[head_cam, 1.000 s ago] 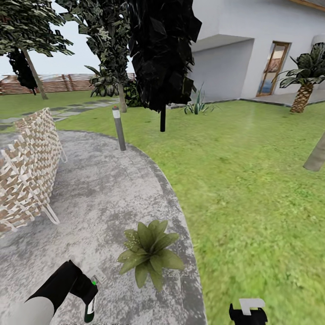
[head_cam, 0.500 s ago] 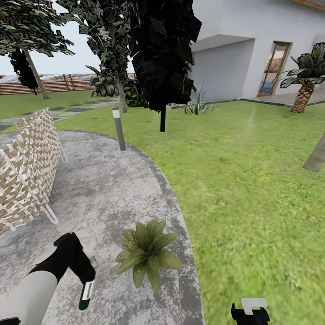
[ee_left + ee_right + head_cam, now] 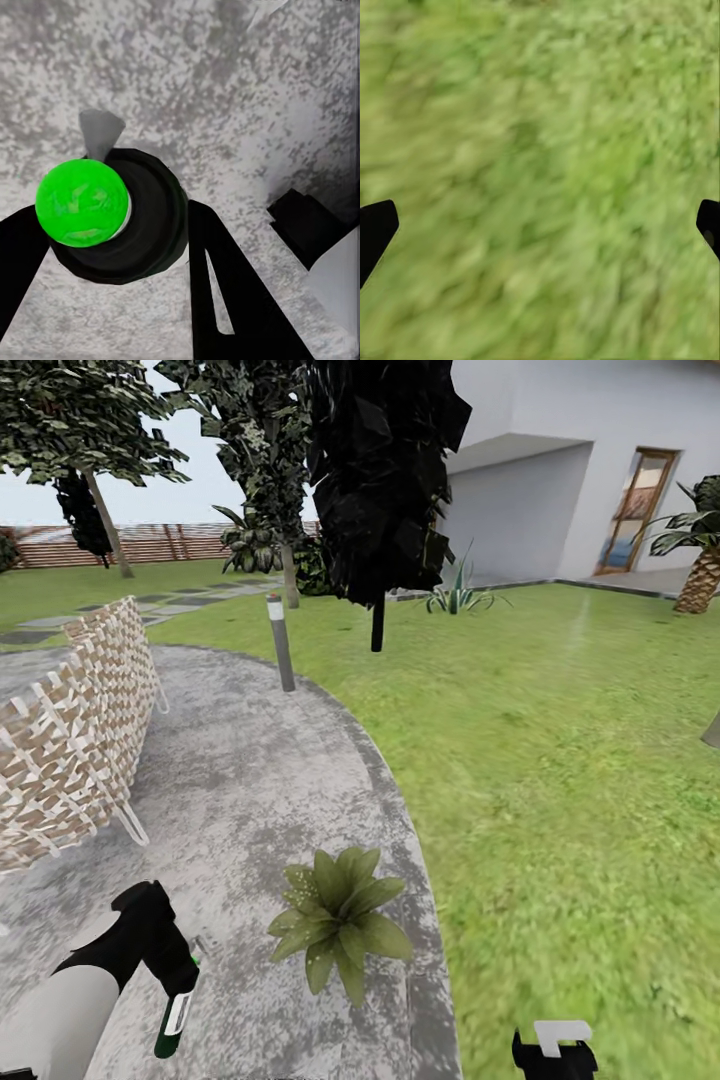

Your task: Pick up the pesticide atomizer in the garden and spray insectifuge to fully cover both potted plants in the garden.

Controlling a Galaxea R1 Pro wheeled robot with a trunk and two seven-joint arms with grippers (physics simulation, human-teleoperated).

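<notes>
My left gripper (image 3: 178,988) is shut on the pesticide atomizer (image 3: 172,1018), a dark green bottle with a white label band, held tilted low over the grey paved round (image 3: 240,790). In the left wrist view the atomizer (image 3: 124,217) shows end-on with a bright green cap, between the black fingers (image 3: 232,292). One potted plant (image 3: 340,925), a low rosette of pointed leaves, sits on the paving just right of the bottle, a short way apart. My right gripper (image 3: 555,1050) hangs open over the lawn, its fingertips (image 3: 375,229) wide apart above grass.
A woven wicker seat (image 3: 75,755) stands at the left on the paving. A grey bollard light (image 3: 282,643) marks the paving's far edge, with a black tree (image 3: 385,480) behind it. Lawn (image 3: 570,780) spreads right toward the white house (image 3: 590,470).
The head view has swung a little to the left. My left arm has lifted and drawn in, and the atomizer now hangs more tilted beside the plant. The right gripper has stayed put.
</notes>
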